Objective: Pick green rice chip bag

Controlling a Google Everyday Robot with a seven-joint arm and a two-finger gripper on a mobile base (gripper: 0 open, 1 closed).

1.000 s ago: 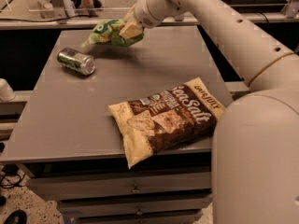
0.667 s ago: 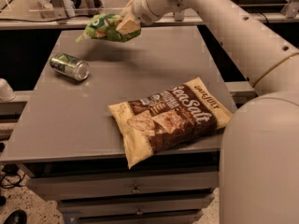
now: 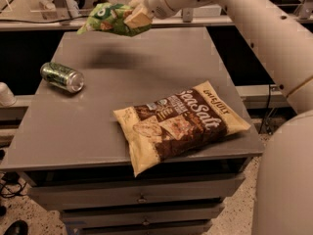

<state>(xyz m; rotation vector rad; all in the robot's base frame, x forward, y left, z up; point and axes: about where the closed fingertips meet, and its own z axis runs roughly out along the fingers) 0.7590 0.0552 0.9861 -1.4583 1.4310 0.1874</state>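
Observation:
The green rice chip bag (image 3: 108, 19) is a small crumpled bright-green bag with white and dark markings. It hangs in the air above the far left part of the grey table (image 3: 98, 126), and its shadow lies on the tabletop below. My gripper (image 3: 133, 16) is shut on the bag's right end, with a cream-coloured finger (image 3: 138, 18) pressed against it. The white arm reaches in from the upper right.
A green metal drink can (image 3: 62, 76) lies on its side at the table's left. A large brown-and-cream "Sea Salt" chip bag (image 3: 180, 123) lies near the front right edge. Drawers sit under the tabletop. A white cup (image 3: 6, 94) stands off the table's left.
The gripper has lifted the green bag higher above the table. The can has rolled to the left and toward the front, and the brown bag lies as before on the tabletop.

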